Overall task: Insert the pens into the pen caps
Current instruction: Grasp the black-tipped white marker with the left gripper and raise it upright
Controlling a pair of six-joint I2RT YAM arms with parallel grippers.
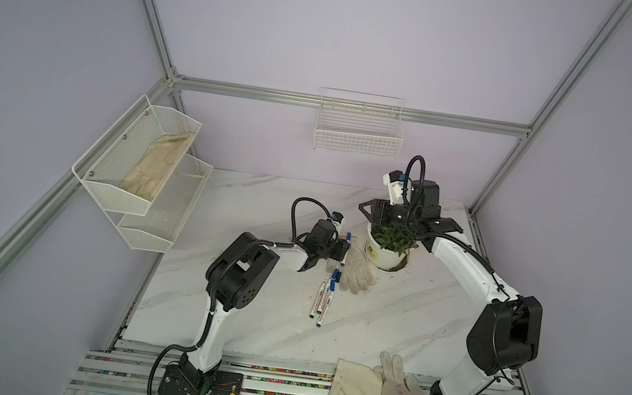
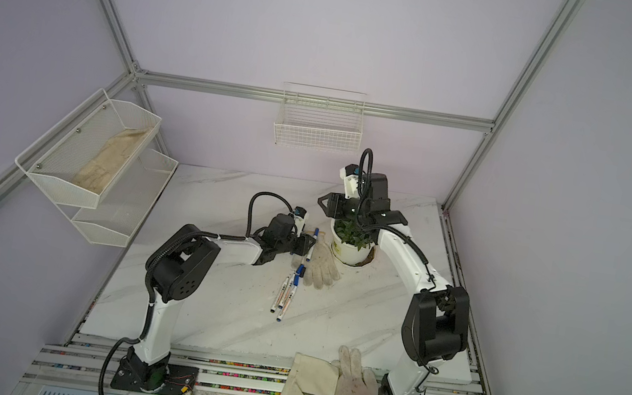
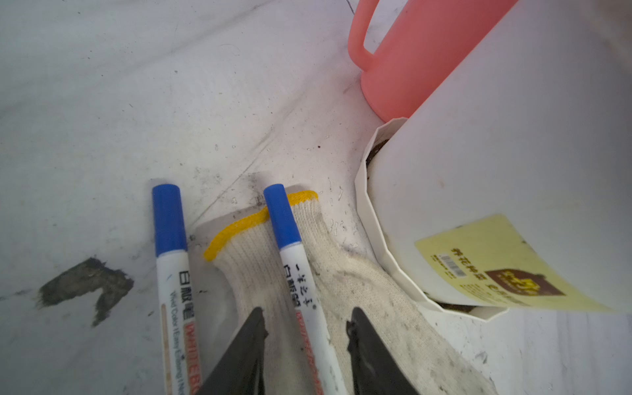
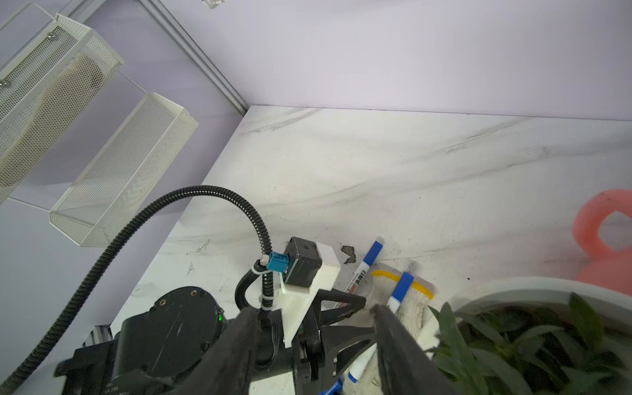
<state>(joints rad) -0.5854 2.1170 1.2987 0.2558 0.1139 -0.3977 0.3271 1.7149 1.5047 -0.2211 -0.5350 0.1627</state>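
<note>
Straddling the capped pen (image 3: 301, 273) lying across the knitted glove (image 3: 253, 260) beside the plant pot (image 3: 478, 171), left gripper (image 3: 306, 313) is standing partly open, gripping nothing | right gripper (image 4: 314, 309) is hovering wide, empty, above the pot, seemingly out of the way | other pens (image 1: 323, 298) are lying grouped mid-table

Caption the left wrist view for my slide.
Open left hand straddles a blue-capped pen lying on a knitted glove.

Two white pens (image 3: 301, 290), blue caps (image 3: 282, 215) fitted, one across glove (image 3: 359, 284)

Five pens (image 3: 297, 263), one plant pot (image 1: 383, 258), one pink cup (image 3: 417, 58)
</note>
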